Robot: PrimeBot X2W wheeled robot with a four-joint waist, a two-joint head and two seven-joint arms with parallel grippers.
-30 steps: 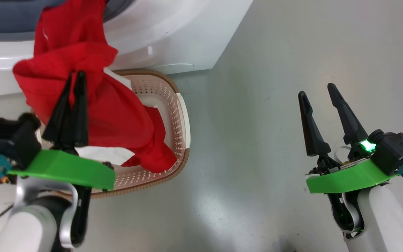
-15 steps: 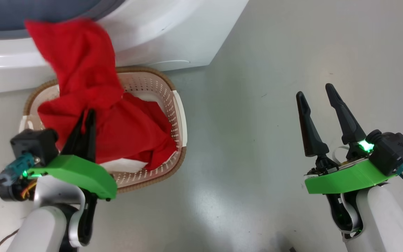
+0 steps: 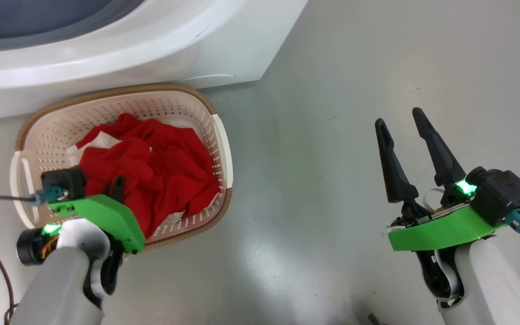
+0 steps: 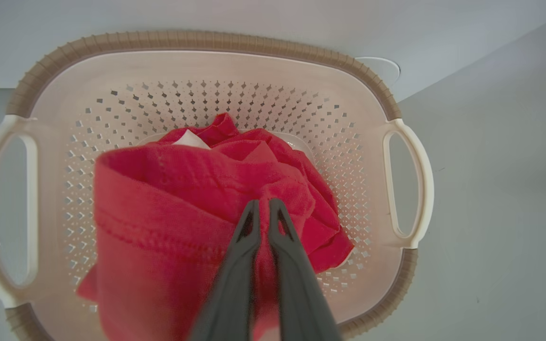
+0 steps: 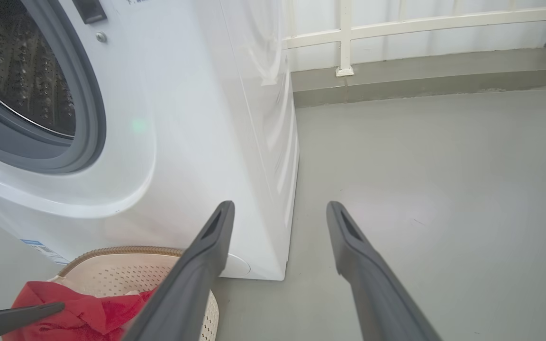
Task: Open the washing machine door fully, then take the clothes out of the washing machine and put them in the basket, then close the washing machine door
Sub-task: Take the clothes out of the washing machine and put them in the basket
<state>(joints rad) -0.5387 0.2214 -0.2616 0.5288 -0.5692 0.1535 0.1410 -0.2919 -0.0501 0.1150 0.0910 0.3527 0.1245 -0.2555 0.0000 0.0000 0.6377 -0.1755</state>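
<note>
Clothes pinched in left gripper, basket directly below it. Release low, then lift straight up so nothing snags. Right gripper spread wide, empty.

The head camera looks steeply down, the left wrist close above, the right wrist low; all share the basket.
</note>
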